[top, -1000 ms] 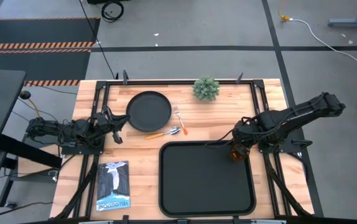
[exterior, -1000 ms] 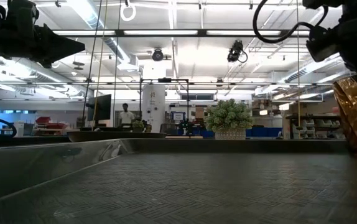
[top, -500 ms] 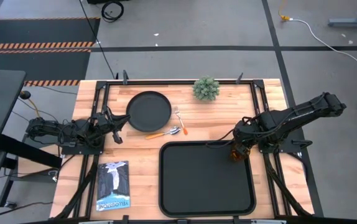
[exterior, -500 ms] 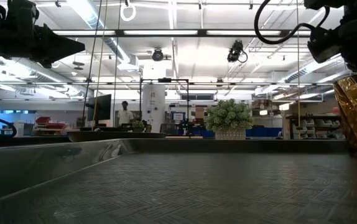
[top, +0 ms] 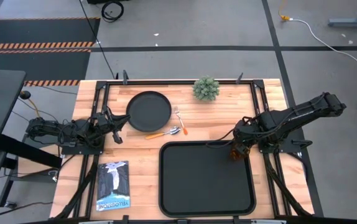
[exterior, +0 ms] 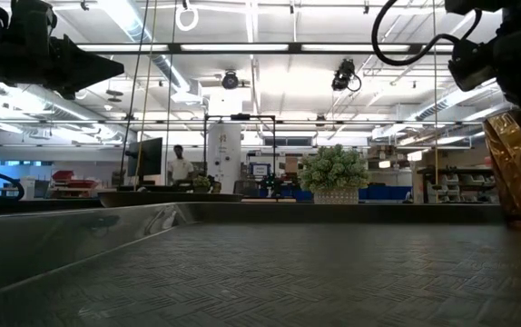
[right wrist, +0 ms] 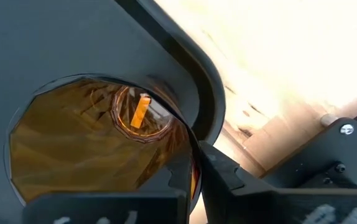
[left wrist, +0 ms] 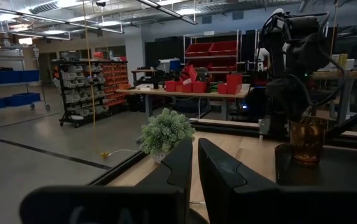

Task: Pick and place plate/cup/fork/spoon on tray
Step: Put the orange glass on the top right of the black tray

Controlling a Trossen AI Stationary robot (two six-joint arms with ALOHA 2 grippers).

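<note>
The amber cup point(top: 236, 152) stands in the far right corner of the black tray point(top: 206, 208), with my right gripper point(right wrist: 196, 180) shut on it from above. The low view shows the cup point(exterior: 519, 168) upright, its base down at the tray's floor. The round black plate point(top: 148, 111) lies on the wooden table at the far left. The fork point(top: 179, 118) and the spoon point(top: 166, 132) lie just to its right. My left gripper point(top: 121, 121) is shut and holds nothing. It hovers level at the table's left edge, beside the plate. My right gripper has the cup's wall at the rim point(right wrist: 190, 149) between its two fingers, one finger point(right wrist: 178, 180) inside the cup and one point(right wrist: 222, 174) outside. The fingers point down from above. The cup is upright, and its base seems to rest on the tray.
A small potted plant point(top: 206, 88) stands at the table's far edge. A booklet point(top: 113, 185) lies at the near left, beside the tray. Black rails run along the table's sides.
The cup in my right gripper has shifted slightly toward the table's left in the low view. Both arms have stayed where they were.
</note>
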